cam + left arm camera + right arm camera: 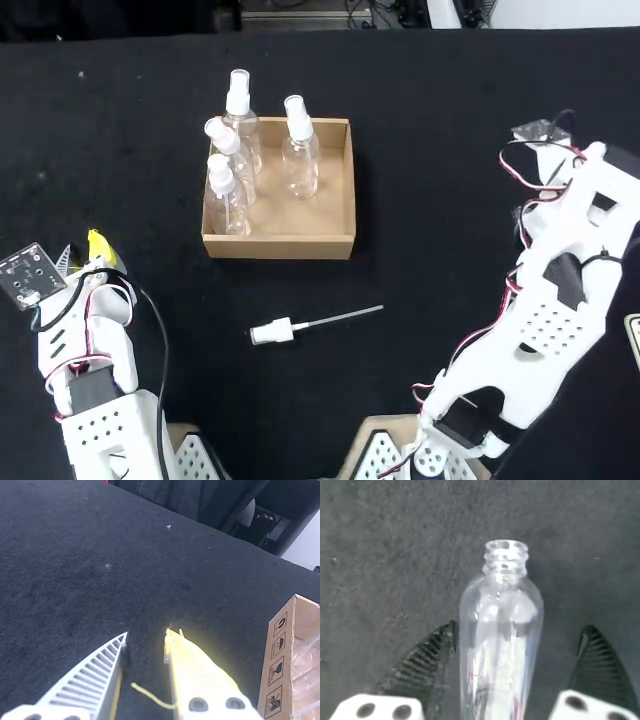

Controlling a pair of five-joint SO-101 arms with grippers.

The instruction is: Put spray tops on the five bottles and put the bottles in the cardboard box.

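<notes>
Bottle (501, 630) number five, clear and bare at its threaded neck, set between the right jaws; jaws spread wide, a gap on each side of the glassy body, so not clamped on anything; cannot tell whether lying or standing, only dark bench behind it; in the high view, hidden beneath the right arm (560, 300) at the far right of the bench (450, 200).

Left jaws parted a little, one yellow and one pale, nothing between them; poised over bare bench just beside the outer wall of the cardboard box (280, 665).

Outward from both: last spray top (272, 332) loose on the bench, on its side, thin tube trailing toward the right arm's side; well apart from either pair of jaws, near the front wall of the cardboard box (280, 245).

Inside the box, four capped bottles (300, 160), all upright with white tops on; three bunched along one side wall, the fourth just beside them toward the middle; open floor on the other side.

By this showing, four of five finished, both capped and boxed; left to do, as judged: close on the fifth bottle, pick up the loose top, feed the tube down the neck and seat it, then stand that bottle in the free part of the box.
</notes>
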